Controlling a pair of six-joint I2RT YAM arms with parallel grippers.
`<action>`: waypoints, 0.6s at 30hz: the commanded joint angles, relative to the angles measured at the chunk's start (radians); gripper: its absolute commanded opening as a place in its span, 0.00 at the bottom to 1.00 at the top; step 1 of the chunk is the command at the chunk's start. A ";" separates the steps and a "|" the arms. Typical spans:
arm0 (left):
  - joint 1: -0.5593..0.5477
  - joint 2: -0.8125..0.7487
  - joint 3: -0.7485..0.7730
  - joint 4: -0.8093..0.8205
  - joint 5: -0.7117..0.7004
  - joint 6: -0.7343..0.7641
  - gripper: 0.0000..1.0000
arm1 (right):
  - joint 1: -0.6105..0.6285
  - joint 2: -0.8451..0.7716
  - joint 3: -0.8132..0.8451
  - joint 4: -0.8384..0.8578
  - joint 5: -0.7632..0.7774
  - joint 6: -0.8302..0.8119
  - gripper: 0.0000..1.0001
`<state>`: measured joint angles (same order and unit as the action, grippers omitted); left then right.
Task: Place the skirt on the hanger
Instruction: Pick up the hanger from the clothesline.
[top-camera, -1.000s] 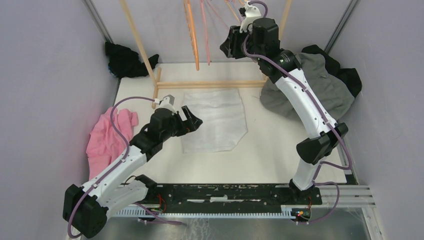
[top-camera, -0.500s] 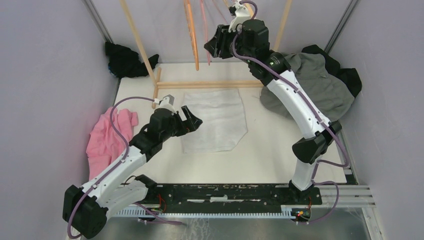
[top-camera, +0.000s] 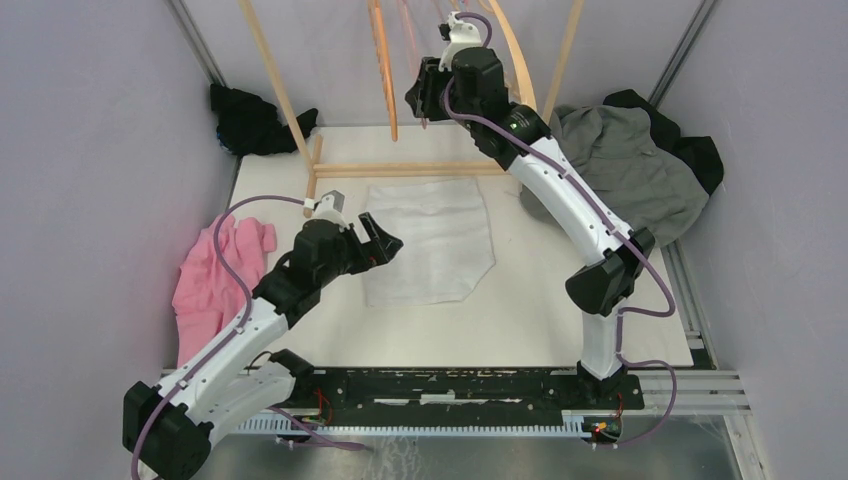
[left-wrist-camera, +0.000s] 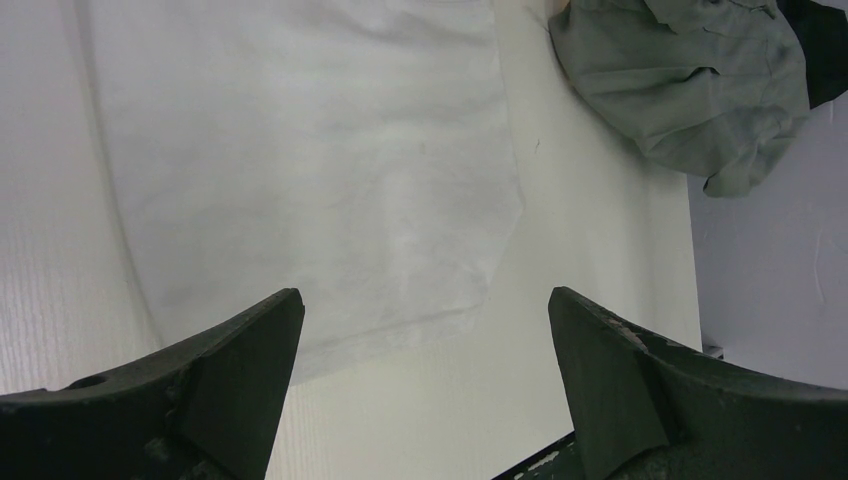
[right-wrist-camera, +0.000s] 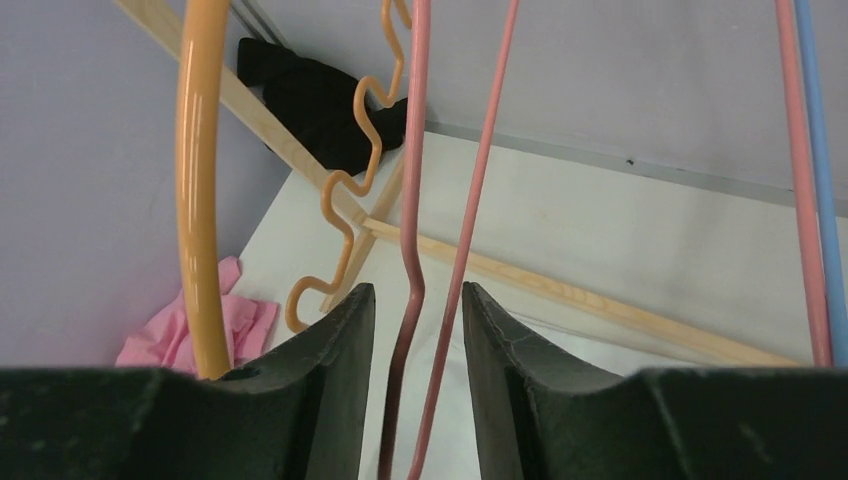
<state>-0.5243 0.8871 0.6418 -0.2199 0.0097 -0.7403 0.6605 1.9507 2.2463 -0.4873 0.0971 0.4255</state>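
The white skirt (top-camera: 430, 235) is lying flat on the counter (top-camera: 540, 300), midway between its left and right edges and toward the far edge, just in front of the bottom rail of the wooden rack (top-camera: 400, 168). The left tool (top-camera: 383, 235) is hovering over the skirt's left side with its jaws spreading wide apart and nothing between them; in its wrist view the cloth (left-wrist-camera: 300, 150) is filling the space beyond the fingertips.

The right tool (top-camera: 418, 95) is reaching up at the far edge among the hangers hanging on the rack. Its jaws are standing partly apart with the two wires of a pink hanger (right-wrist-camera: 412, 150) running through the gap; I cannot tell whether they are pinching it. An orange hanger (right-wrist-camera: 197, 200) is hanging just to the left of the fingers in that view.

A grey garment (top-camera: 620, 170) is lying bunched at the far right corner, a black one (top-camera: 250, 120) at the far left corner, and a pink one (top-camera: 210, 275) along the left edge.
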 joint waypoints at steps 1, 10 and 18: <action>-0.004 -0.028 0.004 0.000 -0.001 0.009 0.99 | 0.008 0.013 0.077 0.022 0.077 -0.008 0.38; -0.005 -0.033 0.011 -0.012 -0.002 0.014 0.99 | 0.024 -0.003 0.100 0.023 0.145 -0.081 0.01; -0.004 -0.031 0.027 -0.015 -0.008 0.025 0.99 | 0.070 -0.091 -0.032 0.203 0.210 -0.181 0.01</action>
<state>-0.5243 0.8692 0.6418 -0.2501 0.0090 -0.7399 0.7017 1.9545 2.2517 -0.4427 0.2512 0.3168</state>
